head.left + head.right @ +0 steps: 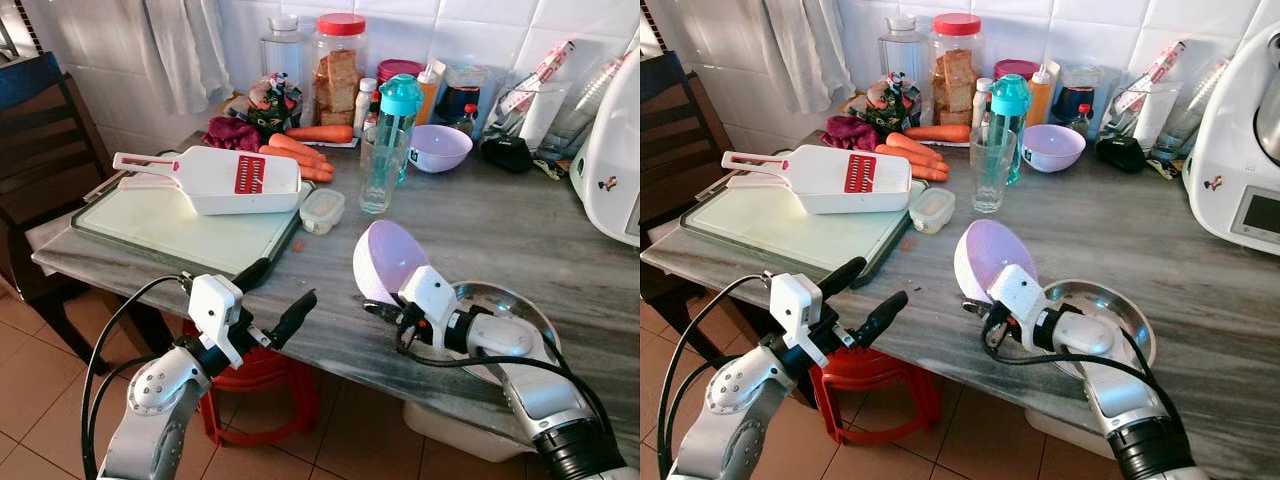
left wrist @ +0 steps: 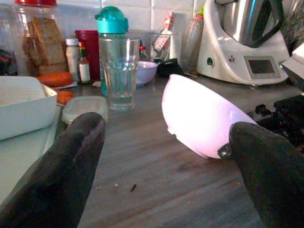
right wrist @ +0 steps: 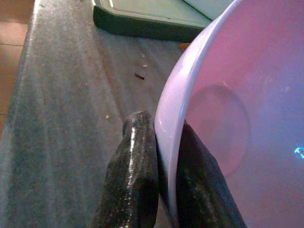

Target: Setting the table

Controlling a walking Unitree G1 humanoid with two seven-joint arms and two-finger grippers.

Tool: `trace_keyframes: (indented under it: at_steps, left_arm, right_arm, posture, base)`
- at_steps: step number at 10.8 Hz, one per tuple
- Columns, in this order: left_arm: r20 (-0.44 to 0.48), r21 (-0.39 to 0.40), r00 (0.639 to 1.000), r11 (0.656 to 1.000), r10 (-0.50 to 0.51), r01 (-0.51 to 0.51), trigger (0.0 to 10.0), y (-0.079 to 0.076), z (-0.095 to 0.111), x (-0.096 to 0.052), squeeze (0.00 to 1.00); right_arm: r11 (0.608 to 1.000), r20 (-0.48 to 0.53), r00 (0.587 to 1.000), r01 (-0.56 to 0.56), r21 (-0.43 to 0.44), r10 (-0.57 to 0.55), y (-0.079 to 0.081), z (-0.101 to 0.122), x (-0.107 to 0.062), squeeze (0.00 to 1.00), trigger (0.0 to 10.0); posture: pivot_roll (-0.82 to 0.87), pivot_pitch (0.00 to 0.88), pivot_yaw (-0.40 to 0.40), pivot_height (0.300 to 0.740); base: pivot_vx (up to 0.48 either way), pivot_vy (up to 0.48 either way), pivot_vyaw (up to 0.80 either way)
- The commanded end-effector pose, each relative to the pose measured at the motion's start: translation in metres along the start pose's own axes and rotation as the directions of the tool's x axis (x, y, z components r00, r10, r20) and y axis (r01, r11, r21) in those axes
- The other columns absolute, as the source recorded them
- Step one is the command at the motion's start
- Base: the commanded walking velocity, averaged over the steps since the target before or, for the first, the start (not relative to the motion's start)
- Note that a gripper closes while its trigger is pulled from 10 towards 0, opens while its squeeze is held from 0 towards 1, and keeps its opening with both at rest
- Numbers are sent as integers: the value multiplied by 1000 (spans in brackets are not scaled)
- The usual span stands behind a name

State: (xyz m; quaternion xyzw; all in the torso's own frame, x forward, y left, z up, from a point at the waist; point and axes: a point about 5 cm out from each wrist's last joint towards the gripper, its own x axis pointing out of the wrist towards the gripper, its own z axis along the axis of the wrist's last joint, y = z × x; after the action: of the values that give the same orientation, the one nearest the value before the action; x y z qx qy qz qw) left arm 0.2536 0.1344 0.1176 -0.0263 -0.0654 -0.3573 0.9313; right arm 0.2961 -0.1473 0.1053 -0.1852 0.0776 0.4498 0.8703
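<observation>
Bowl [image 1: 388,260], lilac, centre frame: rim clamped in right hand [image 3: 159,156], above table [image 1: 500,230]. Left hand [image 1: 272,300] apart, empty. Placement pending.

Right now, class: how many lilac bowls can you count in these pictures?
2. One lilac bowl is held tilted on its rim by the right gripper above the table edge; the other bowl sits upright near the back wall.
</observation>
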Motion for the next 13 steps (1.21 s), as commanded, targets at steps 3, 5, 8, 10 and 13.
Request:
trace_keyframes:
  at_steps: [3,5,8,10,13]
  left_arm:
    - [-12,10,1000,1000,-13,14,10000,0,1,2,0]
    - [-18,9,1000,1000,-17,17,10000,-1,0,2,0]
    - [-21,4,1000,1000,-22,22,10000,-2,-1,2,0]
    - [-24,3,999,1000,-21,21,10000,-2,-1,2,0]
    - [-32,-46,995,994,-100,98,10000,-8,-2,0,0]
  right_arm:
    - [999,-15,1000,-8,-43,8,-4,0,0,643,10000]
    - [999,-19,1000,6,-54,-7,-6,-1,0,1000,10000]
    - [997,-26,999,24,-72,-26,-10,0,1,1000,10000]
    - [995,-41,997,58,-84,-62,-15,0,2,1000,10000]
    - [991,-19,995,99,-87,-101,-23,12,3,1000,10000]
  posture:
    - [6,0,3,740]
    - [6,0,3,740]
    - [17,0,-2,740]
    - [18,0,-4,740]
    - [18,0,-4,740]
  base:
    - [0,0,0]
    - [0,0,0]
    - [0,0,0]
    - [0,0,0]
    - [0,0,0]
